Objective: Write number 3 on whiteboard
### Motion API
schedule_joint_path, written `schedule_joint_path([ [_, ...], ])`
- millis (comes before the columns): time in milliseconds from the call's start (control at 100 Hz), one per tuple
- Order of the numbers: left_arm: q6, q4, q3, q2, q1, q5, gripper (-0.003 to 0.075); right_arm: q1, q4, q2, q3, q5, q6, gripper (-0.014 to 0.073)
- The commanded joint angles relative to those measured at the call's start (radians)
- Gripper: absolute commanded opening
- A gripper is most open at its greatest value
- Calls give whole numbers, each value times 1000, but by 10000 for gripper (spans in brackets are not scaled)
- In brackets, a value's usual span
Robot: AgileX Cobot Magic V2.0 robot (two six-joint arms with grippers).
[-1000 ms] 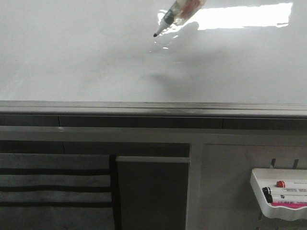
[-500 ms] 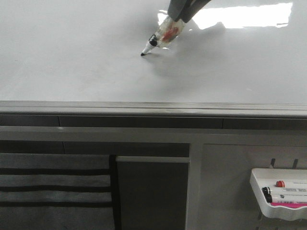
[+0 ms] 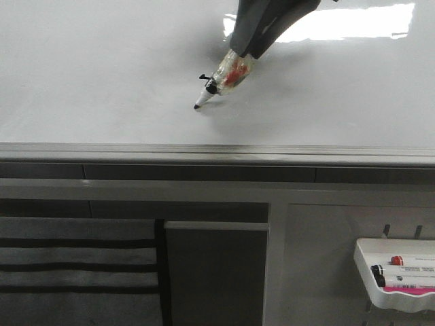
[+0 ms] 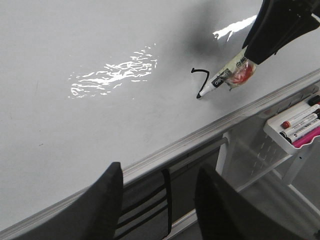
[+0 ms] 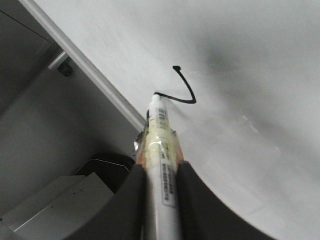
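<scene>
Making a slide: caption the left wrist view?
Right gripper holds marker, tip on whiteboard, first stroke of the number 3 drawn.

From the front view we look forward and slightly down over the whiteboard (image 3: 102, 75), its grey lower edge crossing the middle of the picture and a marker tray (image 3: 394, 272) low at the right. Our left wrist view looks down along the board from farther off, taking in the same tray (image 4: 295, 127). Our right wrist view sits very close above the marker (image 5: 161, 150). All three share the marker tip and the fresh stroke (image 4: 201, 82).
</scene>
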Motion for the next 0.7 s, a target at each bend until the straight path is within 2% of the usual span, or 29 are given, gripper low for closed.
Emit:
schedule_joint_path([
  [0,-12,-27,-28,-4,3,-72,315,-22,-12,-52,-21,-35,-4,59],
  [140,-12,-27,-28,-4,3,-87,315,-28,-3,-83,32,51,-17,59],
  [310,-12,-27,-28,-4,3,-94,315,41,43,-64,88,-120,-29,59],
  [410,-12,-27,-28,-4,3,-94,315,57,51,-56,64,-154,-29,59],
  [580,-7,-26,-28,-4,3,-96,315,63,91,-124,56,-26,-89,59],
  [690,46,-26,-47,-2,-1,-17,315,63,170,-227,137,1,-183,59],
])
